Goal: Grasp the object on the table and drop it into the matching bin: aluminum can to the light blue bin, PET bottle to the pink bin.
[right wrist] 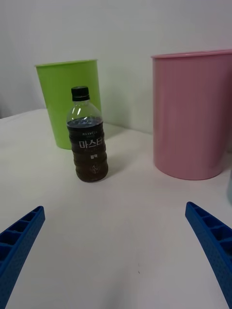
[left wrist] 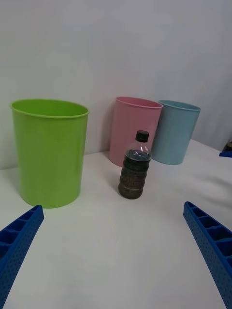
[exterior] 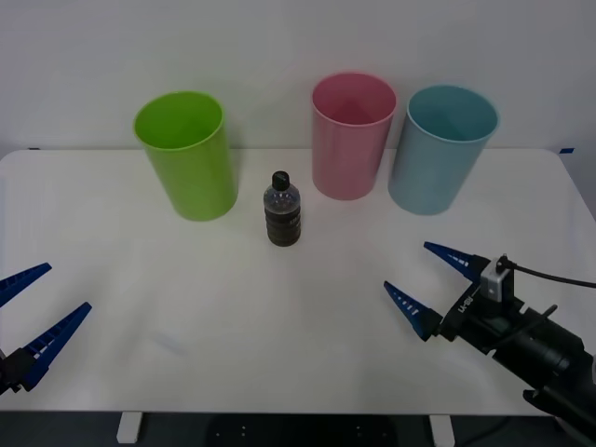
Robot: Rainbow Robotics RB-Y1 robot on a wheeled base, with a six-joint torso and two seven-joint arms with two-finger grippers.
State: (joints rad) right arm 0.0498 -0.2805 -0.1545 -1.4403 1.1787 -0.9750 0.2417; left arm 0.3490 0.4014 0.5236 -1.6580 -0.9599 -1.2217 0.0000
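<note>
My right gripper (exterior: 430,284) is spread wide, holding nothing, hovering over the table (exterior: 186,317) well short of the PET bottle (exterior: 282,210). My left gripper (exterior: 37,303) is also wide apart and empty, near the table's front edge. Bottle stands upright, between the lime green bin (exterior: 186,154) and the pink bin (exterior: 353,135); the light blue bin (exterior: 441,147) is just beyond the pink one. White wall behind the bins.

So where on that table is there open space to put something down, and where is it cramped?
The white table is bare between the open left gripper and open right gripper, in front of the PET bottle. It is crowded at the back: the bottle stands between the lime green bin and pink bin, with the light blue bin close beside the pink one.
</note>
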